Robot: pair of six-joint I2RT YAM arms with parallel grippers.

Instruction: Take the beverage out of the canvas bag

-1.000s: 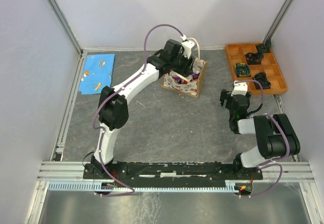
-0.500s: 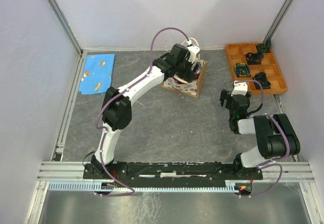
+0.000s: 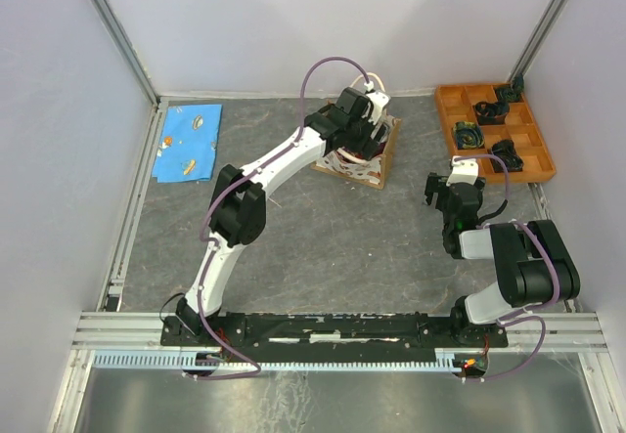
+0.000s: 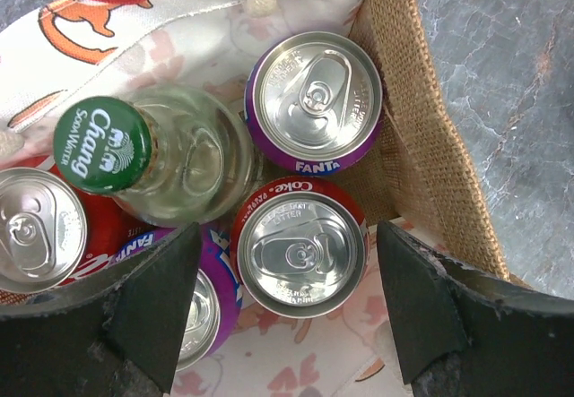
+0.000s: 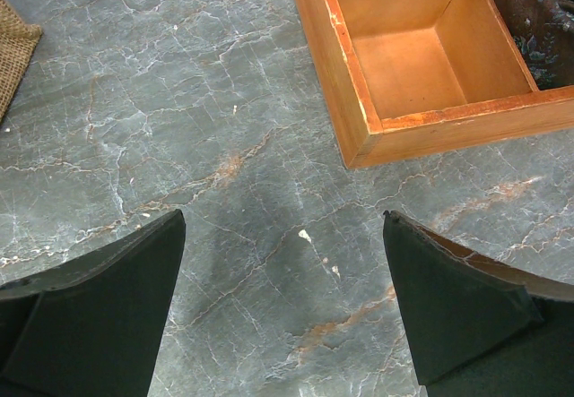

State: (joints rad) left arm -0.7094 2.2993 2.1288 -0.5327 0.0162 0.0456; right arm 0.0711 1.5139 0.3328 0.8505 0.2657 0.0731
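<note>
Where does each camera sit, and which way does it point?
Top external: above, behind the bases, looking down; left arm and right arm show.
Left wrist: faces down into the canvas bag at cans, a bottle; open jaws show.
Right wrist: faces down at table, orange tray; open jaws show.
Shared: the bag, in top and left wrist.

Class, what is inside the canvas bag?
A capped bottle, a Fanta can, a Coke can, another red can, a purple can partly behind a finger. Their bases are hidden.
</note>
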